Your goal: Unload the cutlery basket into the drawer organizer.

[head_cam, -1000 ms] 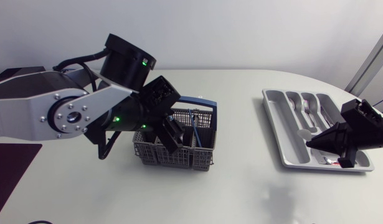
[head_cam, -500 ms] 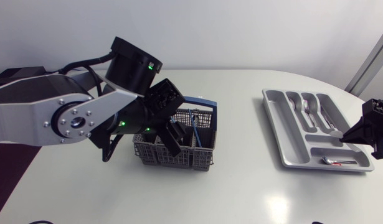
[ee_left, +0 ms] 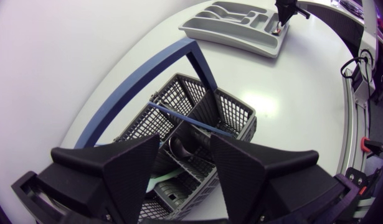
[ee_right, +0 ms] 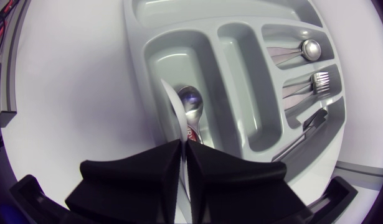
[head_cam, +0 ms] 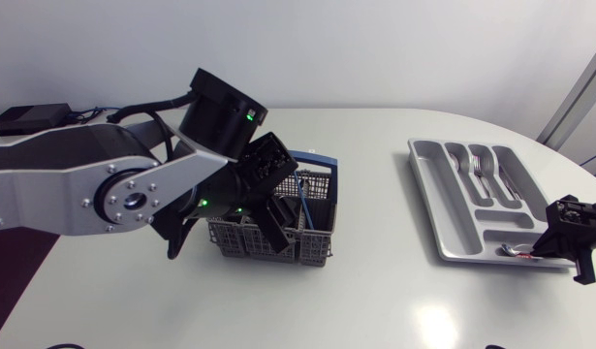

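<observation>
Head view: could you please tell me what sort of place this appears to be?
Probably a robotics lab bench staging a kitchen chore: a bare white table, my left arm at a cutlery basket, and a drawer organizer.

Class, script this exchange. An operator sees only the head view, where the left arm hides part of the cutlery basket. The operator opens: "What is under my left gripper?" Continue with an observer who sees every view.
Observer: The left wrist view shows a spoon in a basket compartment, below and between the left gripper's open fingers.
Operator: What lies ahead of my right gripper?
Observer: The right wrist view shows a small spoon just ahead of the right gripper, bowl pointing away, in the organizer's crosswise compartment.
</observation>
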Robot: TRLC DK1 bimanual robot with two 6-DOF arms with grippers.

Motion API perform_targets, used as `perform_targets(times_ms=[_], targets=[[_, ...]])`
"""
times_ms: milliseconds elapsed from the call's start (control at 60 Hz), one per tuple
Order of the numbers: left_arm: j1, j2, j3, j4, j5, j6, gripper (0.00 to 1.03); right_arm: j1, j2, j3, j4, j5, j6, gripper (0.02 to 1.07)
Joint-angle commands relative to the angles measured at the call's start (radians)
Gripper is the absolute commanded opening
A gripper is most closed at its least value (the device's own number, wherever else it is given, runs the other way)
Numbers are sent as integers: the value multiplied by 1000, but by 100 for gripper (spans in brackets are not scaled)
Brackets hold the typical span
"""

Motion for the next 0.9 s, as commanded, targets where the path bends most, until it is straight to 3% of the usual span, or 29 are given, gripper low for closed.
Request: perform_targets(times_ms=[0, 217, 283, 550, 683, 883], targets=[[-10, 18, -24, 6, -6, 7, 60, 10, 25, -50, 41, 12, -40, 25], [-11, 11, -30, 6, -15, 9, 60, 16, -59, -30, 52, -77, -1, 74], [-11, 9, -38, 6, -15, 10, 60, 11, -96, -19, 44, -109, 22, 83], [-8, 34, -81, 74, -28, 15, 60, 8, -151, 27, -46, -195, 154, 96], [-2, 55, -95, 107, -49, 22, 60, 11, -185, 4, -124, -255, 169, 97], [6, 98, -145, 255, -114, 68, 60, 28, -274, -86, -163, -329, 189, 100]])
